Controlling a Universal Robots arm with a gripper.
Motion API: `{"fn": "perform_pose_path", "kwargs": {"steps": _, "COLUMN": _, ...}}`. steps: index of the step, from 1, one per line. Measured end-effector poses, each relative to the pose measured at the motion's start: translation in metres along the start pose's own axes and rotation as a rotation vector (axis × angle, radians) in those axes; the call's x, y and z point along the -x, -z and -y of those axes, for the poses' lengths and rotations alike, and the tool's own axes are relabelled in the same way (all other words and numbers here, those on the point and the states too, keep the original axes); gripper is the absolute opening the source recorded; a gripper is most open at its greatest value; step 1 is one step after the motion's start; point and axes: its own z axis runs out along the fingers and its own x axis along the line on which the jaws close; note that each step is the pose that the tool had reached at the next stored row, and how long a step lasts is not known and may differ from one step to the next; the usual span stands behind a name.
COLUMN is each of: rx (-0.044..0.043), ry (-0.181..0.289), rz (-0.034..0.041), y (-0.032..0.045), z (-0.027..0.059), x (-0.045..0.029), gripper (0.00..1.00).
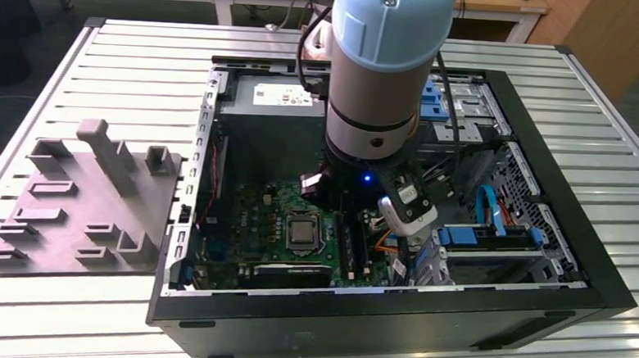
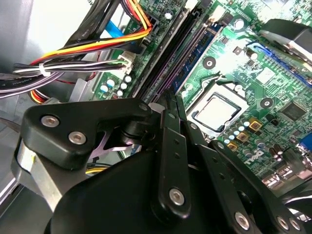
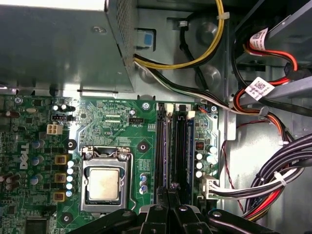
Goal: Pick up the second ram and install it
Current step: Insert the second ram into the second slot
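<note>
Tool (image 2: pixel 170 99), jaws pinched shut with nothing visibly between them, hung just beside the CPU socket (image 2: pixel 214 113), its tips at the near end of the second ram (image 2: pixel 197 54), apparently seated upright, long axis running straight ahead from them.

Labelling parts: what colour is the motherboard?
The motherboard is green; clearest in the first wrist view.
</note>
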Motion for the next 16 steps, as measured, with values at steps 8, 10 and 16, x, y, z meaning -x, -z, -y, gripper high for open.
{"fn": "perform_pose_path", "kwargs": {"steps": 8, "rx": 0.0009, "ry": 0.0, "rz": 0.0, "y": -0.0007, "z": 0.0001, "x": -0.0003, "gripper": 0.11}}
{"fn": "perform_pose_path", "kwargs": {"steps": 10, "rx": 0.0022, "ry": 0.0, "rz": 0.0002, "y": -0.0006, "z": 0.0001, "x": -0.0003, "gripper": 0.11}}
{"fn": "perform_pose_path", "kwargs": {"steps": 16, "rx": 0.0121, "ry": -0.001, "rz": 0.0004, "y": -0.0004, "z": 0.0, "x": -0.0003, "gripper": 0.11}}
